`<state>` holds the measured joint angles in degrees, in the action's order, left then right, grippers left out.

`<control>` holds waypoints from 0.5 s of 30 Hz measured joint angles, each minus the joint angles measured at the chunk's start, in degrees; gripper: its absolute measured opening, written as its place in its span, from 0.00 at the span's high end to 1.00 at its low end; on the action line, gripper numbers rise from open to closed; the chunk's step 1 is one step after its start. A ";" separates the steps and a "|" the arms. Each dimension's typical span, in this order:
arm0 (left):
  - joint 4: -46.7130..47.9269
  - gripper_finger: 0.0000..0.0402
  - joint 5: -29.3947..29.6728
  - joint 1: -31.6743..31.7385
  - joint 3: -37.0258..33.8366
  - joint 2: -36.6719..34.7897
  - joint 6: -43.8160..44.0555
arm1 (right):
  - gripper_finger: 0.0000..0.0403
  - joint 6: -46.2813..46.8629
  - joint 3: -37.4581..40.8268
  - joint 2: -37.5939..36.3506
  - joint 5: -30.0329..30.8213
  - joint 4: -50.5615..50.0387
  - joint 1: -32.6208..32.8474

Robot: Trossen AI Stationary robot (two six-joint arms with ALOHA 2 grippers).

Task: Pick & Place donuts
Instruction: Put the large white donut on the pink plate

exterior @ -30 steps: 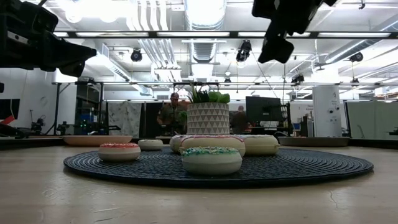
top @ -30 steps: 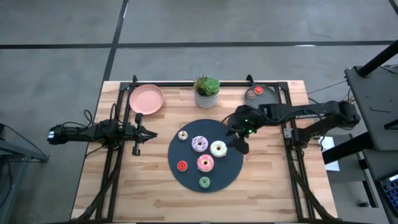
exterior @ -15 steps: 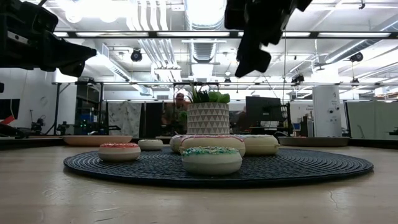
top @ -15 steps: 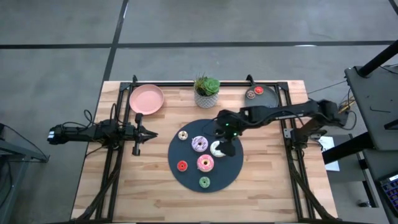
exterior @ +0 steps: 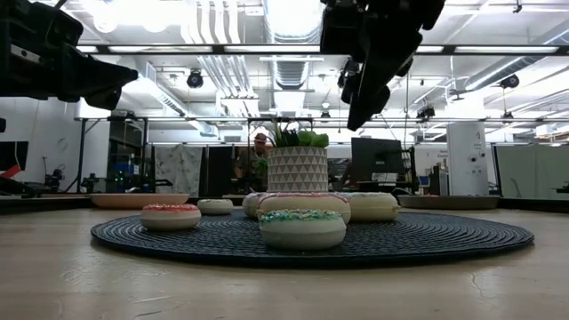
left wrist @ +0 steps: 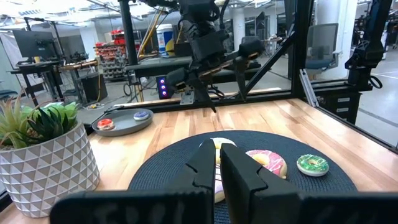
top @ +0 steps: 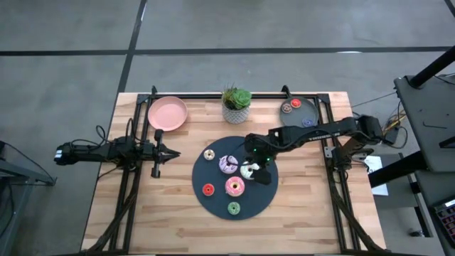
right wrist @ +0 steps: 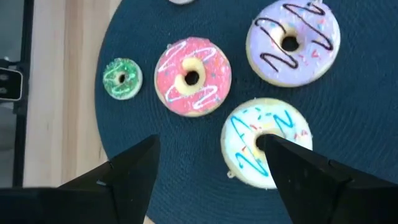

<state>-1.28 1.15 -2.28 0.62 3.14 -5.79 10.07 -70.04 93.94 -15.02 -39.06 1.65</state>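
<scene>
High view: the right pincer [top: 257, 169] hangs over the large dark round disc [top: 266, 195] at the desk [top: 178, 220] centre, jaws spread wide and empty, poised above the white donut [top: 248, 170] at about three o'clock on the disc. In the right wrist view one finger already crosses the white donut [right wrist: 264, 143], which suggests a straddle for a grasp. The purple-white donut [top: 228, 164] lies just beside it toward nine o'clock, the pink donut [top: 234, 186] near six, the small green one [top: 234, 208] at the disc's six o'clock edge, the red one [top: 207, 189] at eight and a cream one [top: 209, 154] at ten. The grey plate [top: 298, 114] at the desk's one o'clock corner already holds three tiny donuts, probably the drop-off. The left pincer [top: 162, 153] waits closed and empty at the desk's nine o'clock side.
</scene>
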 joint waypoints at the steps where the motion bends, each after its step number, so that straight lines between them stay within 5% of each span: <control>1: 0.00 1.00 -0.01 0.00 0.00 0.02 -0.01 | 0.30 -0.02 0.02 0.17 0.04 -0.47 -0.02; 9: 0.00 1.00 0.00 0.00 0.00 0.02 -0.02 | 0.31 2.79 0.10 3.41 0.57 -1.33 -0.02; 15: 0.00 1.00 0.00 0.00 0.00 0.00 -0.01 | 0.28 5.21 0.09 5.30 9.52 -1.68 -0.22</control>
<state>-1.28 1.15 -2.28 0.62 3.14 -5.79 15.27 -69.95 99.25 -5.51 -40.74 1.43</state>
